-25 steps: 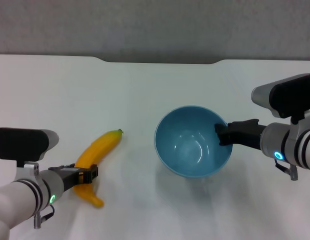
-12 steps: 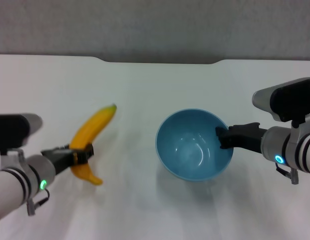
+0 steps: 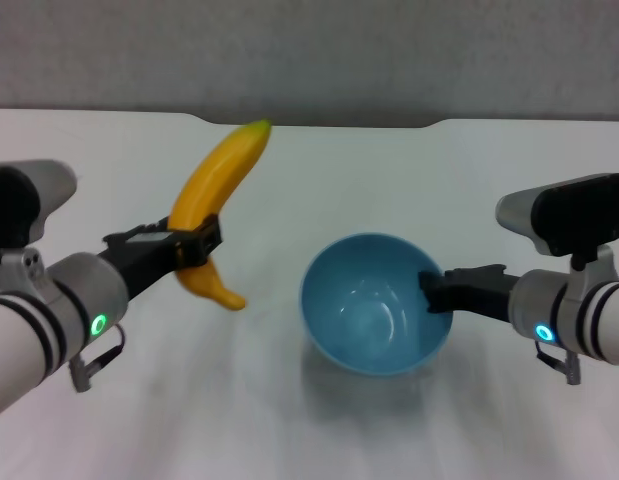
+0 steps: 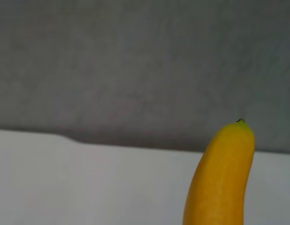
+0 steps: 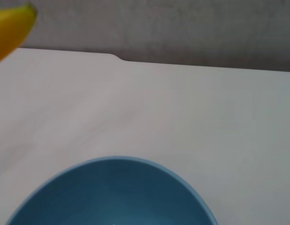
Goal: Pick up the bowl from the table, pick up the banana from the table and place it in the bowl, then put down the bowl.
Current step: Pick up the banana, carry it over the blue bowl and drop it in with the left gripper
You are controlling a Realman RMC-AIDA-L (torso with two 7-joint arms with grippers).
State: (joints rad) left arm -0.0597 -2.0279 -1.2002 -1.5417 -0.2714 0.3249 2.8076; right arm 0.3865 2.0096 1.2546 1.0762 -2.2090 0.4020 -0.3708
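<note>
Holding: left gripper [image 3: 194,250], jaws closed on the banana [image 3: 217,200] near its lower end.
Banana: glossy yellow-orange, curved, raised off the tabletop [image 3: 319,160], greenish tip pointing to 1 o'clock; it lies at 10 o'clock from the bowl [image 3: 374,318], apart from it.
Bowl: light blue, deep, plain rim, nothing inside, shadow beneath.
Right gripper [image 3: 437,292]: jaws clamped on the bowl rim at 3 o'clock.
Surroundings: grey wall [image 4: 135,56] beyond the notched far edge at 12 o'clock.
Obstructions: bare tabletop between banana and bowl.
</note>
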